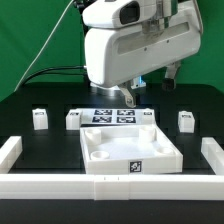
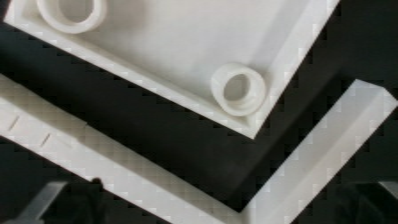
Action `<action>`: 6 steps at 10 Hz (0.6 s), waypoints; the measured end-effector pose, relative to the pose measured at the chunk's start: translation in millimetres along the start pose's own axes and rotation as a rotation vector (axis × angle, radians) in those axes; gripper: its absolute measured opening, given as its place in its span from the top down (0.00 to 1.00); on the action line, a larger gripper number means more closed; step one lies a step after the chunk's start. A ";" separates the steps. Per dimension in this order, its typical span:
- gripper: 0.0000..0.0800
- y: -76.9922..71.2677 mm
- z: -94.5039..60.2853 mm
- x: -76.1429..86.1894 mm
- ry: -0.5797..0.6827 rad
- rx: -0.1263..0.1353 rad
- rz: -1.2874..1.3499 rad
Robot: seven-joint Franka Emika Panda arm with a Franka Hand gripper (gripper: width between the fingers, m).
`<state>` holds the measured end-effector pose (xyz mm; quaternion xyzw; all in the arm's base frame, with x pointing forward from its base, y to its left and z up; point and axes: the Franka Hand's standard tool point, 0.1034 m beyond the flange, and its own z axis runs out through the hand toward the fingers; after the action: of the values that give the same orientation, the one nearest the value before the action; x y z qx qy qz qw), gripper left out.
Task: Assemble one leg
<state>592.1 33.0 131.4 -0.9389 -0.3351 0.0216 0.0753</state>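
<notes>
Presumably for fetching a leg (image 1: 73, 118), the gripper (image 1: 127, 98) is hung behind the tray panel (image 1: 105, 160); it is open. No leg is fitted.

Four small white block-shaped legs are sitting upright and well apart in a row across the middle of the black table (image 1: 55, 140). The first leg (image 1: 40, 119) is standing nearest the edge at the exterior view's left, with the second leg (image 1: 73, 119) just inward of it. What seems to be the third leg (image 1: 150, 117) is standing further along, and the fourth leg (image 1: 186, 121) is standing toward the opposite edge.
</notes>
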 end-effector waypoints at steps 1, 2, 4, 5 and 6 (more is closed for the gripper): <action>0.19 0.5 0.6 -1.2 -0.003 0.014 0.011; 0.19 0.5 0.6 -1.2 -0.003 0.014 0.011; 0.19 0.5 1.0 -1.5 -0.004 0.014 0.010; 0.19 0.5 1.0 -1.5 -0.004 0.014 0.010; 0.19 0.4 1.1 -1.6 -0.004 0.014 0.010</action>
<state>591.1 31.9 130.2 -0.9400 -0.3303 0.0261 0.0809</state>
